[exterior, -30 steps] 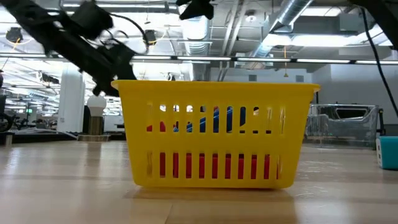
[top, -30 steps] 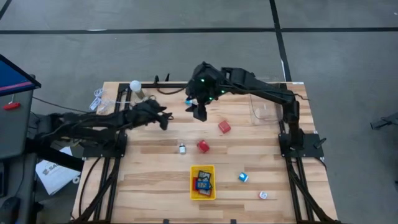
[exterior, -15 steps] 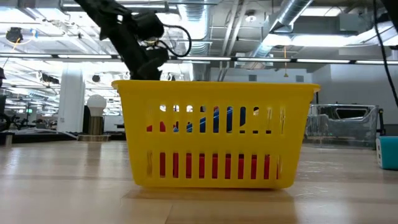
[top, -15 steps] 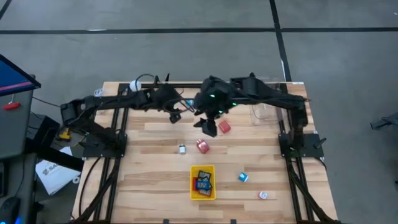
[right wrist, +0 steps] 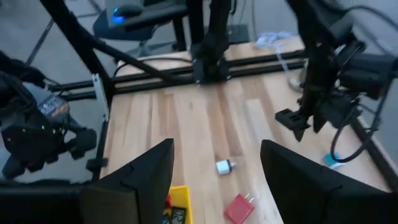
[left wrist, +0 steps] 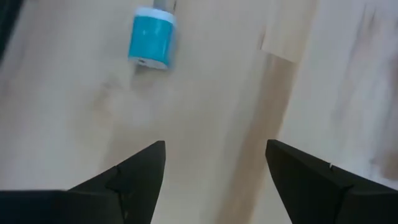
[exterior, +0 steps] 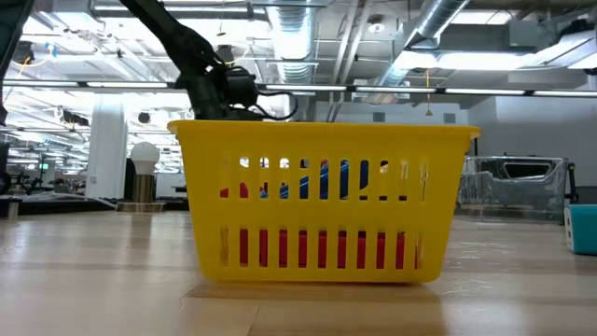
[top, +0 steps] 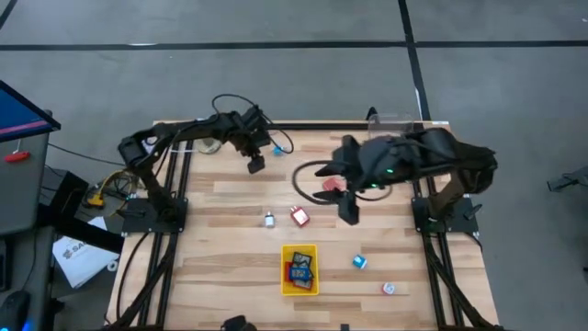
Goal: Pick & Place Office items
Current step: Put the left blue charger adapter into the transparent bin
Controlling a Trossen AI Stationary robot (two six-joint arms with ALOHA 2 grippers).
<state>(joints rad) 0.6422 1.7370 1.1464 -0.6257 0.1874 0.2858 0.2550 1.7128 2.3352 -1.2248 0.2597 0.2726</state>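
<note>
bare wood [top: 230, 248] left of yellow tray [top: 299, 269], clear passage

1. I'm in a big industrial lab/workshop hall: exposed ceiling ducts [exterior: 424, 37], pipes, strip lights [exterior: 75, 47].
2. Grey concrete floor [top: 276, 83] w/ dark lines round my wooden desk [top: 230, 267].
3. Metal frame rails [right wrist: 249, 62], loose cables, office chair [right wrist: 134, 18] behind.

Bright overhead light, blurred wrist views

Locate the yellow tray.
High view: the yellow tray sits near the table's front edge, centre, below a red block and left of a blue piece.
</note>
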